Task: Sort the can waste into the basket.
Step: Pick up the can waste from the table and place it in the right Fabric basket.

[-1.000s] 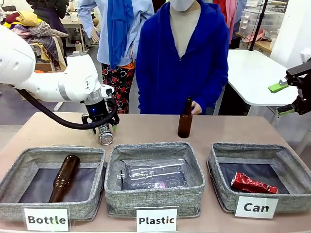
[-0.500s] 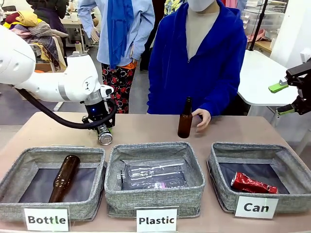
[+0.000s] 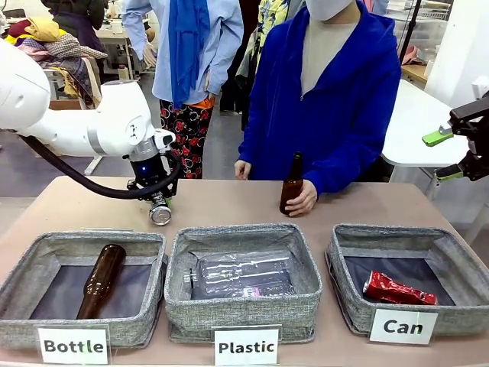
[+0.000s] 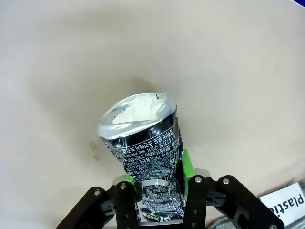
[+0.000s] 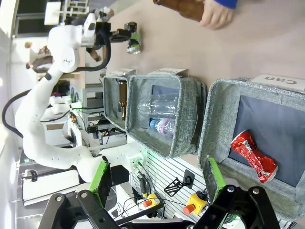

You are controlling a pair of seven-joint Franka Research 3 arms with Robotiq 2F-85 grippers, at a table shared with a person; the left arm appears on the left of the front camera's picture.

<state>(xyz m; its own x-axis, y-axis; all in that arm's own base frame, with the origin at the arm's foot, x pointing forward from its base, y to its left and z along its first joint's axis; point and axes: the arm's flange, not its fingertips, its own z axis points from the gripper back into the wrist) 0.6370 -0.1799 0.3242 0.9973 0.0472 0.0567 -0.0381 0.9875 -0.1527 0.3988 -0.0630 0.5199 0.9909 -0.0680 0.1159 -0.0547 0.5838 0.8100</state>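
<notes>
Left claw (image 3: 158,202): clamped on the silver can (image 4: 143,143), pinching its dented lower body; the lid end juts past the fingertips.
Silver can: low over the table (image 3: 229,200), well apart from the Can basket (image 3: 341,283), beyond the Plastic basket (image 3: 243,306) toward the robot's left.
Red can (image 3: 399,290): already lying inside the Can basket.
Right claw (image 3: 445,156): jaws apart, empty, above the Can basket's far right corner.
My plan: lift clear first, cross above the rims, avoid the person's hand (image 3: 302,200) on the brown bottle (image 3: 291,183), and release low inside the Can basket.

Dented silver can (image 4: 143,152) in left end effector (image 4: 159,191)
</notes>
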